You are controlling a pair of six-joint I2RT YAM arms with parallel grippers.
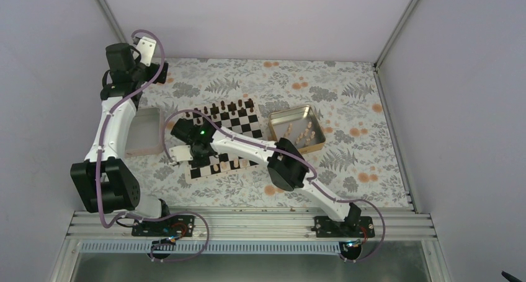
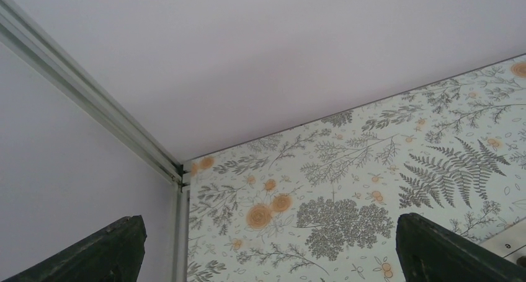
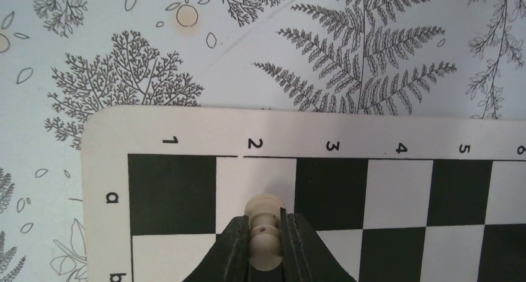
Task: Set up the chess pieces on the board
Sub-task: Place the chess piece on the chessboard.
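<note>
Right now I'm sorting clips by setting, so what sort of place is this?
Probably a lab booth: plain white walls with metal corner posts box in a fern-print table, and the left arm and right arm are bolted to a rail.

Fern-print table (image 1: 347,83): board (image 1: 248,124), gold tin (image 1: 289,110), pale tray (image 1: 146,133).

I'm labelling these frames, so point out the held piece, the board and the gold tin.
held piece (image 3: 265,232), right wrist view, on its ribbed body.
board (image 3: 372,136), right wrist view, on its cream border.
gold tin (image 1: 289,111), top view, on its far rim.
</note>
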